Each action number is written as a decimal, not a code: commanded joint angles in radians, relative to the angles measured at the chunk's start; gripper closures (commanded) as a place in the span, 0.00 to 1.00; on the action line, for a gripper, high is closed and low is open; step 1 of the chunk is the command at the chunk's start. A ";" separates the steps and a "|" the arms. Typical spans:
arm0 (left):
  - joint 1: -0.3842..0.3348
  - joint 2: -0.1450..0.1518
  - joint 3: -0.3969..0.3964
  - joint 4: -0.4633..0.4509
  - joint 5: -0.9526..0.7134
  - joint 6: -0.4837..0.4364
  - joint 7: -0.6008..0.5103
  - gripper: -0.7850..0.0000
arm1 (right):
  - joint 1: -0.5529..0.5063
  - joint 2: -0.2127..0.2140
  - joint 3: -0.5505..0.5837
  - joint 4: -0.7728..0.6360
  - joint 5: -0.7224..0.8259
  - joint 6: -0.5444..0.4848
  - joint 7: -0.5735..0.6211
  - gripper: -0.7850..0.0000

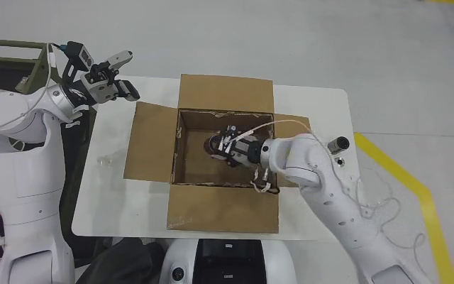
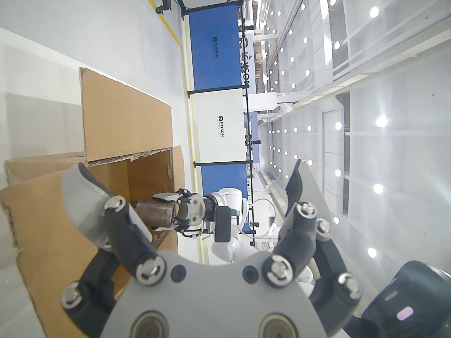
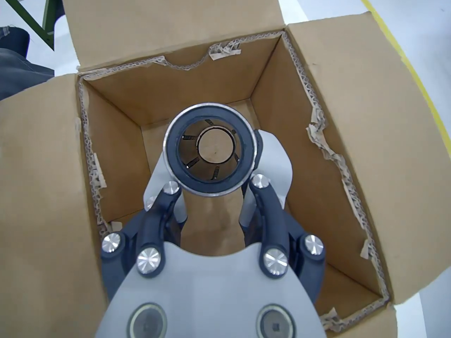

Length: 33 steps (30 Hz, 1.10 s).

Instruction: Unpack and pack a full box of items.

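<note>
Left gripper (image 1: 113, 74): left of open cardboard box (image 1: 220, 206), off its far corner, fingers spread, holding nothing. Right gripper (image 3: 211, 167): over box's opening, clenched on dark hollow cylinder (image 2: 155, 211), metal-rimmed.

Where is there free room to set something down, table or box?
The white table is mostly open between the cardboard box's side flap and the edge nearest the left gripper; a narrower strip lies beyond the opposite flap. The box floor looks bare, but the right gripper holding a metal cylinder crowds its opening.
</note>
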 commanded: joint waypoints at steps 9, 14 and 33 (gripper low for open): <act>0.000 0.000 0.000 0.000 0.000 0.000 0.000 0.00 | -0.145 0.037 0.123 -0.136 -0.016 0.012 -0.033 1.00; 0.000 0.000 0.000 0.000 0.000 0.000 0.000 0.00 | -0.188 0.048 0.148 -0.183 -0.030 0.021 -0.037 1.00; 0.000 0.000 0.000 0.000 0.000 0.000 0.000 0.00 | -0.195 0.051 0.150 -0.193 -0.042 0.030 -0.048 1.00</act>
